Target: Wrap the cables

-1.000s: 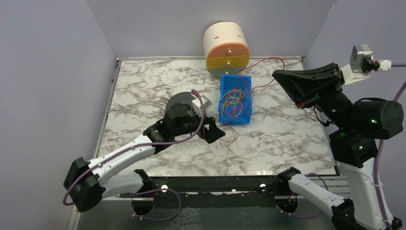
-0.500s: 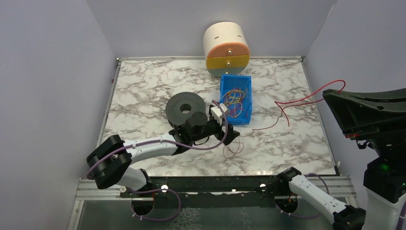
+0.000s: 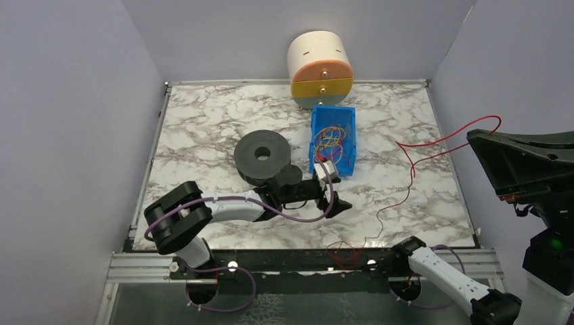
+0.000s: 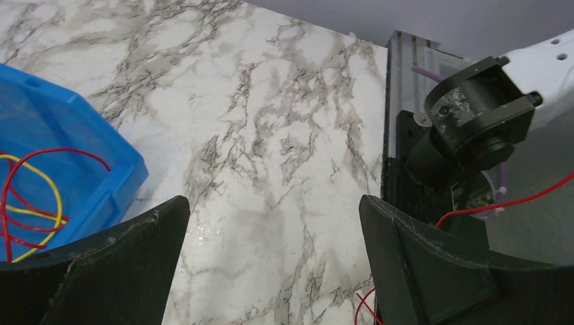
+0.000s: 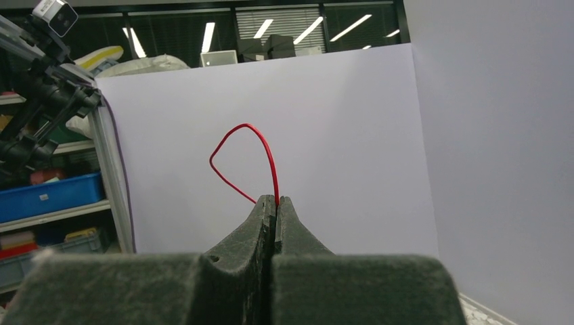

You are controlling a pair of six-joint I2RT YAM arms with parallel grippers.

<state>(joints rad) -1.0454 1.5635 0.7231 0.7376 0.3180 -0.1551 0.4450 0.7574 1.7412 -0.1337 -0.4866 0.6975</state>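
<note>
The left arm (image 3: 223, 203) lies low across the marble table (image 3: 203, 128), elbow folded at the near-left corner and forearm reaching right. The left gripper (image 3: 336, 203) hovers just short of the blue bin (image 3: 347, 114), beside the black spool (image 3: 262, 154), fingers spread wide and holding nothing. The right arm (image 3: 541, 264) stands tall at the right edge. The right gripper (image 5: 276, 210) is lifted high and clenched on the red cable (image 3: 411, 177), which loops above its fingertips. From there the cable hangs slack down to the table and trails to what looks like a small tangle at the near rail, though the thin strand is hard to trace.
</note>
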